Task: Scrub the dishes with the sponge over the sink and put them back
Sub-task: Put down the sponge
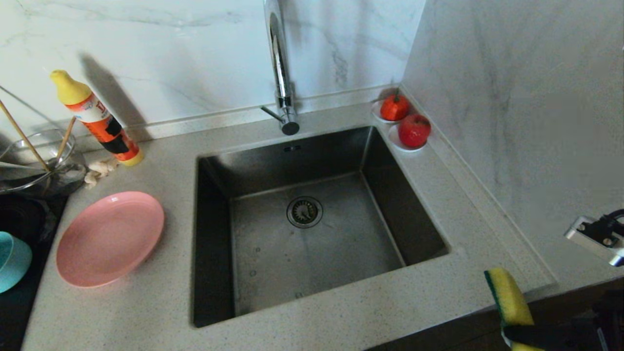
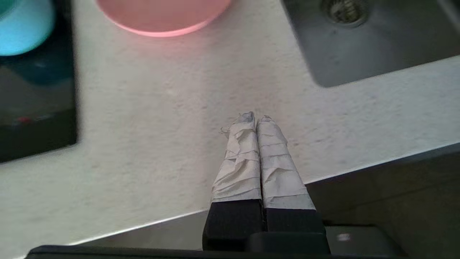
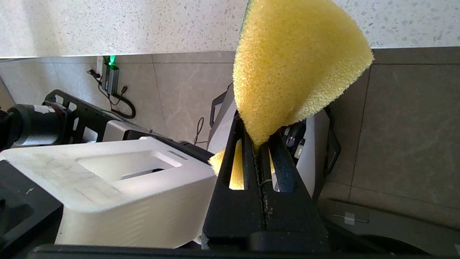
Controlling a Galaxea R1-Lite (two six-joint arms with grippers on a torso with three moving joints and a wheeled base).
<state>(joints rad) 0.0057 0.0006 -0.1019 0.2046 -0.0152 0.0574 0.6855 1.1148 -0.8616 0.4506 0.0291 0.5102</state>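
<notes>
The right gripper (image 3: 259, 144) is hanging below the counter's front edge at about four o'clock from the sink (image 1: 312, 224), its black fingers (image 3: 248, 169) pinching a yellow sponge (image 1: 509, 297) that is sticking up past the worktop (image 1: 146, 312), green scouring face turned toward the basin. The left gripper (image 2: 256, 120) is hovering over the counter's near edge at seven o'clock from the sink, taped fingers (image 2: 239, 158) pressed together on nothing. Farther in, the pink plate (image 1: 109, 238) is lying flat at nine o'clock, just beside the basin. The teal bowl (image 1: 12, 261) is sitting beyond it on a dark hob (image 1: 22, 214). Chopsticks (image 1: 22, 134) are leaning in a glass bowl (image 1: 36, 165) at ten o'clock, near an orange detergent bottle (image 1: 100, 122). At one o'clock, two red fruits (image 1: 414, 130) are resting on white saucers (image 1: 397, 141) past the tap (image 1: 280, 73).
</notes>
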